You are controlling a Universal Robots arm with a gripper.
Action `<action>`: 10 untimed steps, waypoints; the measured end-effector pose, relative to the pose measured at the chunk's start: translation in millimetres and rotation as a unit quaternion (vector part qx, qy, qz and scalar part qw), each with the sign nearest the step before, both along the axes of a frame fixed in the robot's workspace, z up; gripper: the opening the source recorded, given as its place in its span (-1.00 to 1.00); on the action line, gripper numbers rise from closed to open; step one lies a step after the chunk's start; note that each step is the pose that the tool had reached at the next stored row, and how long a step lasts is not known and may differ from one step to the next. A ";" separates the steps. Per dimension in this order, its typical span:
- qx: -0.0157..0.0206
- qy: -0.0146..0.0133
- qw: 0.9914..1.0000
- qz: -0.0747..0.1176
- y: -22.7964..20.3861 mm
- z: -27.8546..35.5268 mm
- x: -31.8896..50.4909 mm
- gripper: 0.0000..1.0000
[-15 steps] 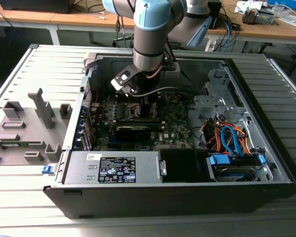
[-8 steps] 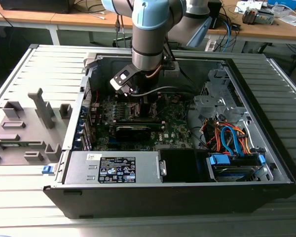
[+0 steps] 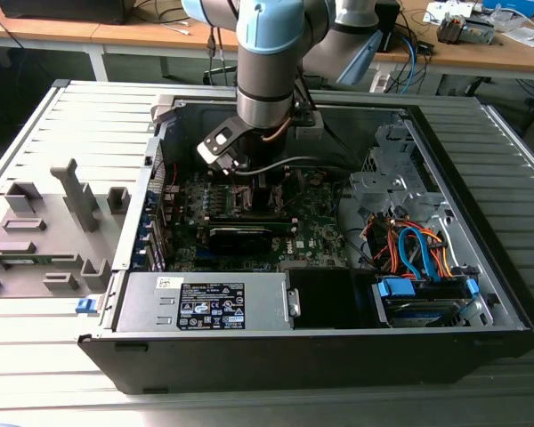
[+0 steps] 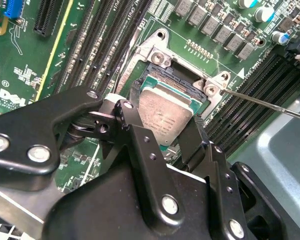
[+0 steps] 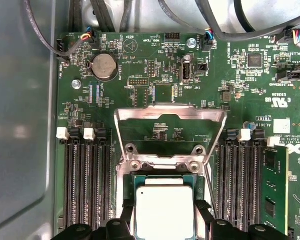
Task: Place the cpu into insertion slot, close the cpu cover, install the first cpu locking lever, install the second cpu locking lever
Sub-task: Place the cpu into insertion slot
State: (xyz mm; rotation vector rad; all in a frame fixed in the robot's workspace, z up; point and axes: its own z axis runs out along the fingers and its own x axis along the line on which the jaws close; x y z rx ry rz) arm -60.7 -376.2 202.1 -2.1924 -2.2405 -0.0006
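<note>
Second wrist view: gripper clasps the cpu at the uncovered insertion slot

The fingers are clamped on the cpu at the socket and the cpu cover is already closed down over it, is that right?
Not quite: the cpu cover is open, swung back from the socket with bare board showing through its frame, as the first wrist view shows. The rest holds: in the second wrist view the fingers clamp the cpu at the socket.
</note>
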 end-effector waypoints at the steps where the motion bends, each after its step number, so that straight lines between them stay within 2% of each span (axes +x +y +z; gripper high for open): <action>1: 0.000 0.000 1.000 0.000 -0.3 0.0 -0.1 0.09; 10: -0.001 0.000 1.000 0.000 -1.3 -3.3 -1.9 0.09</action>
